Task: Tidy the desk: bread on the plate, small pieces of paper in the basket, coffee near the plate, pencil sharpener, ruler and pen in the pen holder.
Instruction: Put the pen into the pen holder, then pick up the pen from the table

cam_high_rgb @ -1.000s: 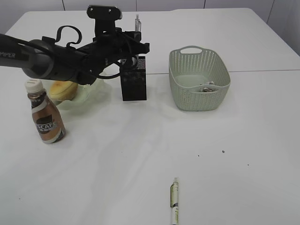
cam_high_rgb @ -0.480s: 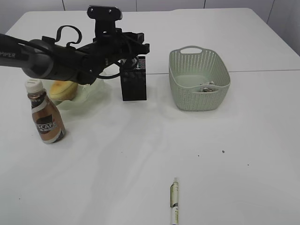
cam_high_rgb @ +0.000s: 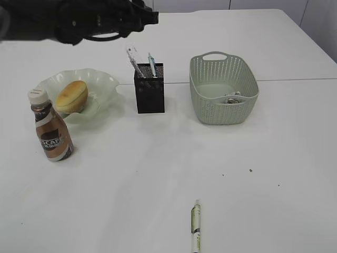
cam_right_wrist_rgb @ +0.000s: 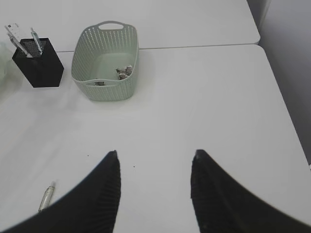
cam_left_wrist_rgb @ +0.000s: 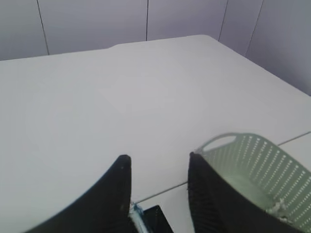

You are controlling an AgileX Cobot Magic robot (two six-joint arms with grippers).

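Observation:
The black mesh pen holder [cam_high_rgb: 150, 92] stands mid-table with a bluish pen [cam_high_rgb: 151, 64] and a clear, white-tipped stick [cam_high_rgb: 131, 58] leaning out of it; whether that stick is the ruler I cannot tell. The pencil sharpener is out of view. Another pen [cam_high_rgb: 196, 225] lies near the table's front edge. Bread [cam_high_rgb: 71, 96] rests on the pale green plate [cam_high_rgb: 102, 83], with the coffee bottle [cam_high_rgb: 50, 132] upright just in front. Paper scraps [cam_high_rgb: 231, 98] lie in the basket [cam_high_rgb: 224, 108]. My left gripper [cam_left_wrist_rgb: 158, 158] is open and empty, above and in front of the holder. My right gripper [cam_right_wrist_rgb: 155, 154] hovers open over bare table.
The left arm [cam_high_rgb: 95, 18] shows as a dark blur along the top left of the exterior view. In the right wrist view the basket [cam_right_wrist_rgb: 104, 85], the pen holder [cam_right_wrist_rgb: 39, 68] and the loose pen [cam_right_wrist_rgb: 47, 196] all lie left of the jaws.
My left gripper opened over the pen holder and let a pen drop in, then the arm rose and pulled back to the upper left. The right gripper stayed as it was.

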